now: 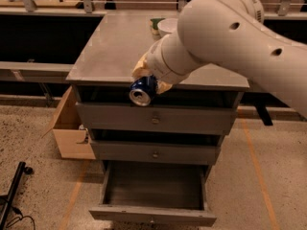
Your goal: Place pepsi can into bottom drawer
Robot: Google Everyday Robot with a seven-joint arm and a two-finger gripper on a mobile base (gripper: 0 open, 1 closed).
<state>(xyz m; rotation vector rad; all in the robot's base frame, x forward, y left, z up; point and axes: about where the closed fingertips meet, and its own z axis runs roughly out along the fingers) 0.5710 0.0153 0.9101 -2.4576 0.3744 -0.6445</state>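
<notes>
Centre frame, off front edge of counter (110, 51): end effector (149, 79) gripping pepsi can (142, 91); transport step; next, lower into open bottom drawer (153, 188).

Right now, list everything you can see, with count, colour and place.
pepsi can: one, dark blue, held in the air in front of the top drawer
bottom drawer: one, grey, lowest, pulled open
upper drawers: two, grey, above it
cabinet top: one, grey
bowl: one, white, back of cabinet top
small item: one, green and white, beside bowl
cardboard box: one, tan, floor left of cabinet
arm: one, white, from the right
gripper: one, at cabinet's front edge, gripping pepsi can
</notes>
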